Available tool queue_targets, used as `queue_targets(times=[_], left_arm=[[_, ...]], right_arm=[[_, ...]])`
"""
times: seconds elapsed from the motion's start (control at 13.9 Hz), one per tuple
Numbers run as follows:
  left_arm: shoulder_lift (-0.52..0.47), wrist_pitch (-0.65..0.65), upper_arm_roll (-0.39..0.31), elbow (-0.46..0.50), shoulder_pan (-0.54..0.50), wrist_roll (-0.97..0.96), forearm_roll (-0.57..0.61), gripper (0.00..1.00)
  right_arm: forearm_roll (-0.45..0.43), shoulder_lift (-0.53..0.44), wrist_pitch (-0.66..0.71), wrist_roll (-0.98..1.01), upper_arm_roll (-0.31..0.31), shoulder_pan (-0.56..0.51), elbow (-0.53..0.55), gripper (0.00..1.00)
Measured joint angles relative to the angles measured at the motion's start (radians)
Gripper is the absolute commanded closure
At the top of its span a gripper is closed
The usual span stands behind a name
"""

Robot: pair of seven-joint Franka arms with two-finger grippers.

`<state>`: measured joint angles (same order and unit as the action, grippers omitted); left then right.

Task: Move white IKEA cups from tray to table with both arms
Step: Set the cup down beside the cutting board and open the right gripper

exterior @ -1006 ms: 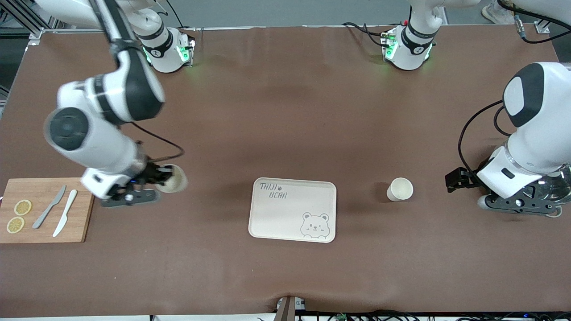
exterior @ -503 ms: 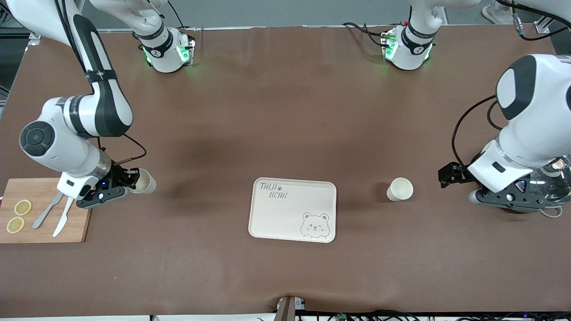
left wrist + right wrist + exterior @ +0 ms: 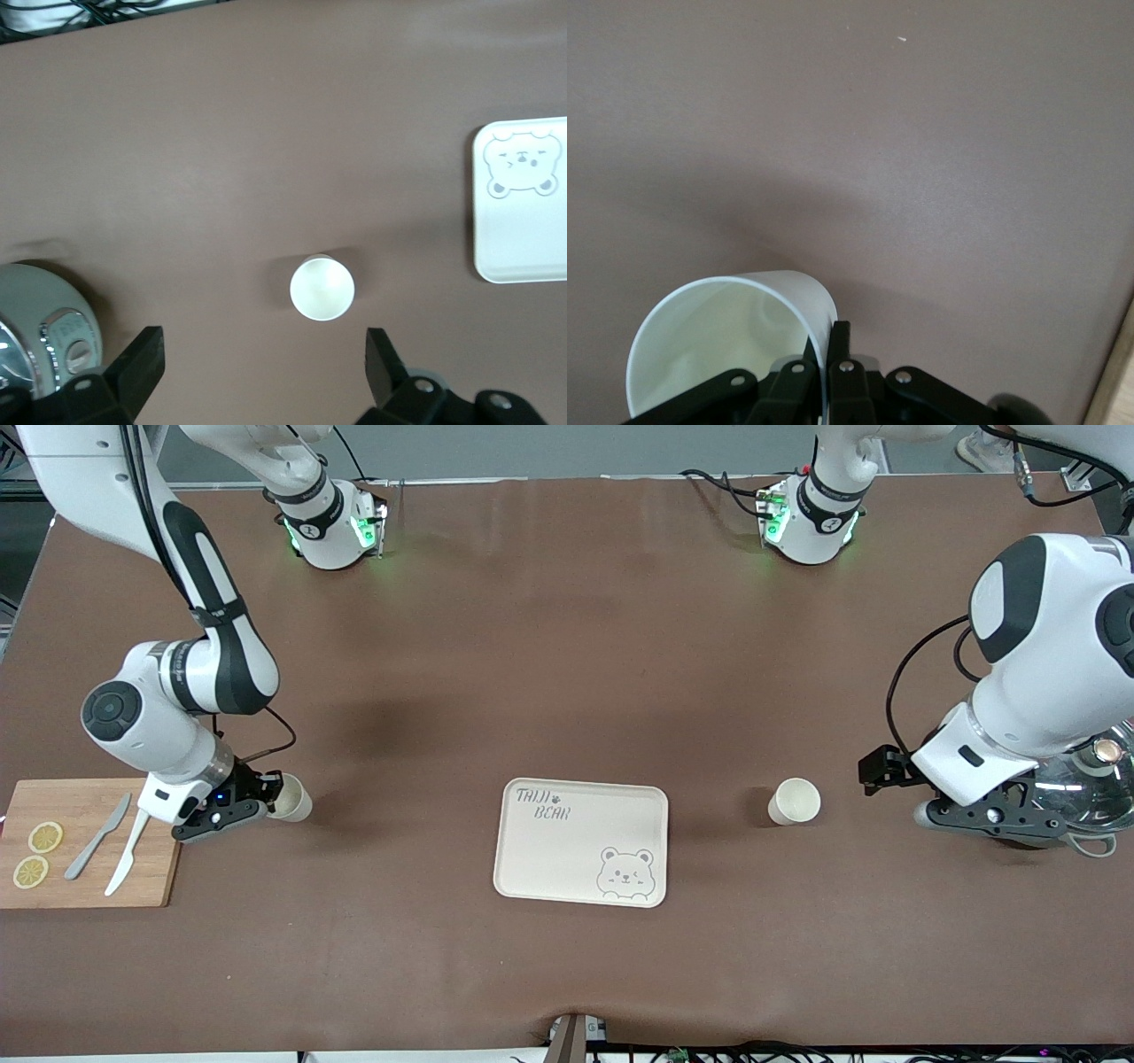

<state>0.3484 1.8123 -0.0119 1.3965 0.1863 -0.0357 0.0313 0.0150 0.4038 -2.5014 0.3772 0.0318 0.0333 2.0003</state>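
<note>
My right end effector (image 3: 266, 797) pinches the rim of one white cup (image 3: 291, 798), low over the brown surface (image 3: 567, 655) beside the wooden cutting board (image 3: 84, 841), toward the right arm's end. In the right wrist view the fingers (image 3: 824, 354) clamp the cup's wall. My left end effector (image 3: 261, 376) hangs spread wide, holding nothing, near the second white cup (image 3: 795, 801). That cup stands upright on the surface, between the bear-printed tray (image 3: 580, 841) and my left end effector.
</note>
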Motion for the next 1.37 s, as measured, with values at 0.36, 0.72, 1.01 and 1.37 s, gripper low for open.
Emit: queue_targets(times=[0.36, 0.72, 1.01, 1.37], left_arm=[[0.001, -0.002, 0.000, 0.001, -0.009, 0.000, -0.013, 0.00], [0.001, -0.003, 0.005, 0.001, -0.003, 0.000, -0.013, 0.00], [0.002, -0.003, 0.005, 0.001, -0.004, 0.000, -0.013, 0.00], [0.009, -0.004, 0.005, 0.003, -0.011, 0.000, -0.013, 0.00]], right_arm=[[0.001, 0.061, -0.090, 0.006, -0.006, -0.001, 0.000, 1.00], [0.024, 0.092, -0.139, 0.009, -0.009, -0.001, -0.001, 0.10], [0.026, 0.093, -0.127, 0.010, -0.008, -0.001, -0.017, 0.00], [0.030, -0.005, 0.420, 0.004, -0.003, -0.047, -0.290, 0.00]])
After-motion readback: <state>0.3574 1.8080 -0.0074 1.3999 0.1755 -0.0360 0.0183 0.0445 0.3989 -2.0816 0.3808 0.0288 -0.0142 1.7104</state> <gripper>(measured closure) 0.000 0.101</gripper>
